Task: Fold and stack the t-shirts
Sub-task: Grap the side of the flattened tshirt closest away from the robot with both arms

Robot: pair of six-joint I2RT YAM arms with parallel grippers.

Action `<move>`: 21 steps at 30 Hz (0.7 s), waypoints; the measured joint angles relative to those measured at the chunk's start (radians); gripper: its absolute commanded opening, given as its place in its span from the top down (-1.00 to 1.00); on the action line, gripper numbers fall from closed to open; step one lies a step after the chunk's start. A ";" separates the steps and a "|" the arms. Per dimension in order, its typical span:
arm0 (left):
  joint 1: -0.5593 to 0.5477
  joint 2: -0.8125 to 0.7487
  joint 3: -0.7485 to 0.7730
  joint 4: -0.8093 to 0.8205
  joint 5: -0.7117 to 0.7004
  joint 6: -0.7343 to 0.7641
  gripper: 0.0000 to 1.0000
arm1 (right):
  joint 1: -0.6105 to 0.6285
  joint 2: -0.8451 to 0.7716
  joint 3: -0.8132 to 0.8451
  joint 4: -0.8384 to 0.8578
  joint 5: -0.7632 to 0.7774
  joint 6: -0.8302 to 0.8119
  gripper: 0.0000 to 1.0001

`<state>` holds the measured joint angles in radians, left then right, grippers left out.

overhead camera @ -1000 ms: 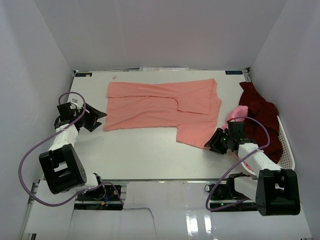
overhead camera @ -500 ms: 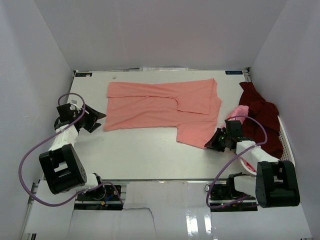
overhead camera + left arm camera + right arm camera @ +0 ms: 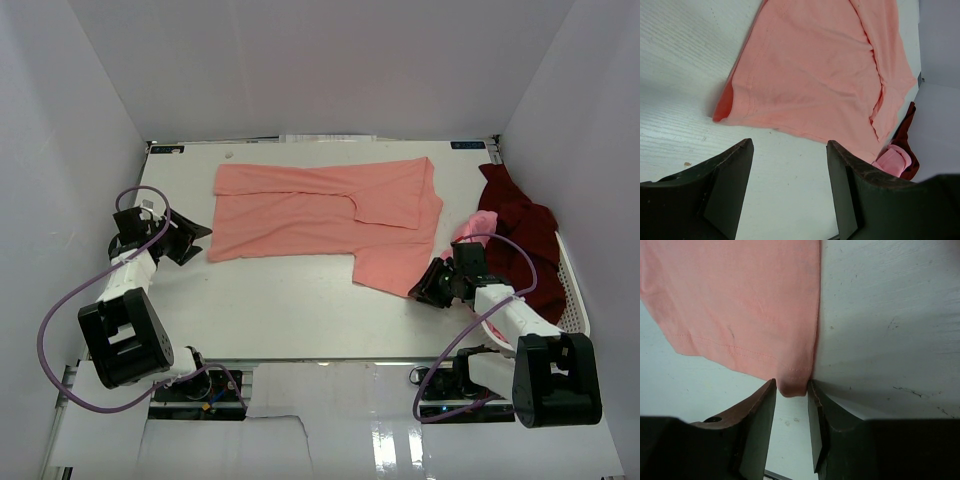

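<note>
The right gripper's [image 3: 791, 384] fingers stand a little apart with the near right hem corner of the salmon shirt [image 3: 740, 300] lying flat between them. They look set to pinch it rather than clamped on it. The left gripper's [image 3: 790, 145] fingers are spread wide with nothing between them, raised over the bare table [image 3: 280, 300] just short of the same shirt's near left corner. That shirt lies spread across the far middle of the table, and one flap seems to be turned over along its far edge, so I judge the first fold as already made. No folded stack shows anywhere. The lighter pink shirt [image 3: 475, 225] and the maroon shirt [image 3: 515, 235] lie crumpled together at the right edge in the white basket [image 3: 572, 290]. Nearly the whole job looks to be left. Only the right wrist view shows how the hem corner sits between the fingers, because from above that gripper hides the spot. The left wrist view shows the left corner's slightly lifted, shadowed edge. Only the view from above shows the whole shirt, the basket and both arms at once.
</note>
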<state>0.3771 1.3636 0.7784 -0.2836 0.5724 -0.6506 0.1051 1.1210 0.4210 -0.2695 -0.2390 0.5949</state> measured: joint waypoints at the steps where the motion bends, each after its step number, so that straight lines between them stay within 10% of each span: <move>1: 0.000 0.000 0.000 0.000 0.000 0.000 -0.41 | 0.000 0.000 0.000 0.000 0.000 0.000 0.23; 9: 0.001 0.000 0.000 0.000 0.000 0.006 -0.41 | 0.001 0.043 0.000 0.034 -0.010 -0.001 0.84; 21: 0.001 0.000 -0.014 0.000 -0.020 0.011 -0.41 | 0.008 0.022 0.011 -0.021 0.018 -0.006 0.80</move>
<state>0.3779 1.3636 0.7647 -0.2832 0.5522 -0.6399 0.1135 1.1427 0.4324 -0.2909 -0.2214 0.5892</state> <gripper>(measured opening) 0.703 0.101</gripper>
